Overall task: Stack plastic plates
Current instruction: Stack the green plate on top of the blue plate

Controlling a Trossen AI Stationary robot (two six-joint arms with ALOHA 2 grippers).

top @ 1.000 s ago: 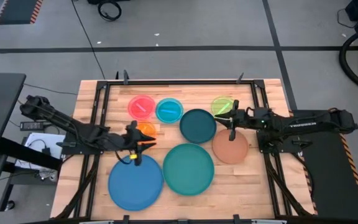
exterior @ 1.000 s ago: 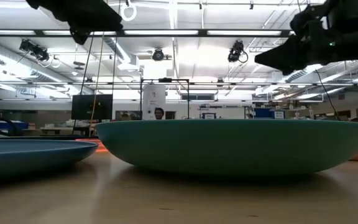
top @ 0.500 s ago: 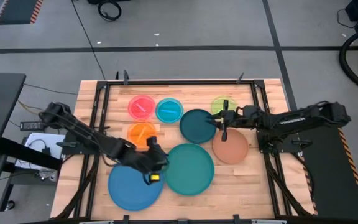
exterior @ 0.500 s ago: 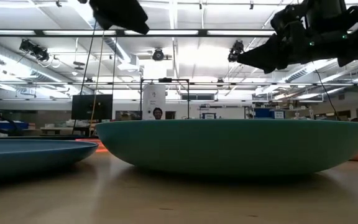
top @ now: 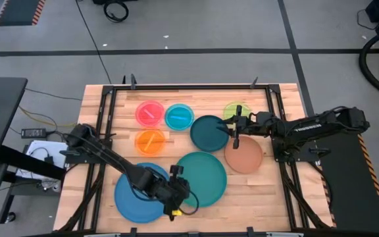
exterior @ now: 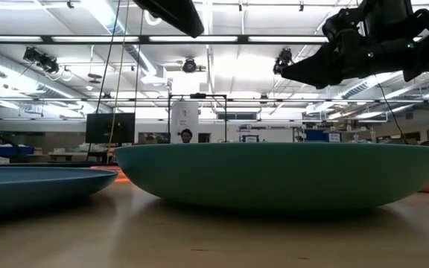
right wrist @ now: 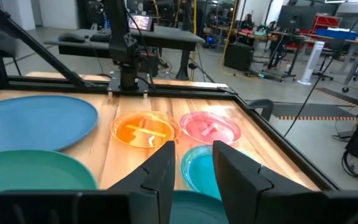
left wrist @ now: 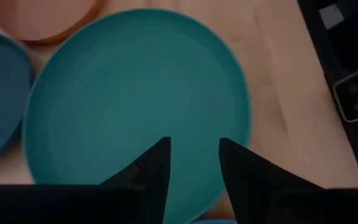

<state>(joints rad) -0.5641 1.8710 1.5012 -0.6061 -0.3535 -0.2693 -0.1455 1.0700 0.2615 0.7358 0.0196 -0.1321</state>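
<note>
From above, your left gripper (top: pixel 175 205) hangs at the near rim of the large teal plate (top: pixel 200 178), with the large blue plate (top: pixel 139 195) just beside it; nothing is stacked yet, so you are on the first pick. Your right gripper (top: pixel 235 133) sits at the edge of the dark teal plate (top: pixel 209 132), the terracotta plate (top: pixel 245 156) just past it. The pink plate (top: pixel 150 113), cyan plate (top: pixel 179 116), orange plate (top: pixel 150 141) and lime plate (top: pixel 234 111) lie farther off.

At table height, the teal plate fills the view and hides every other plate but the blue, orange and terracotta ones; both grippers are cut off at the top.

Your left wrist camera shows its fingers (left wrist: pixel 156 167) apart above the teal plate's rim, gripping nothing. Next you must lower them astride that thin rim.

Your right wrist camera shows its fingers (right wrist: pixel 161 168) apart and empty too; the dark teal plate beneath is mostly hidden.
</note>
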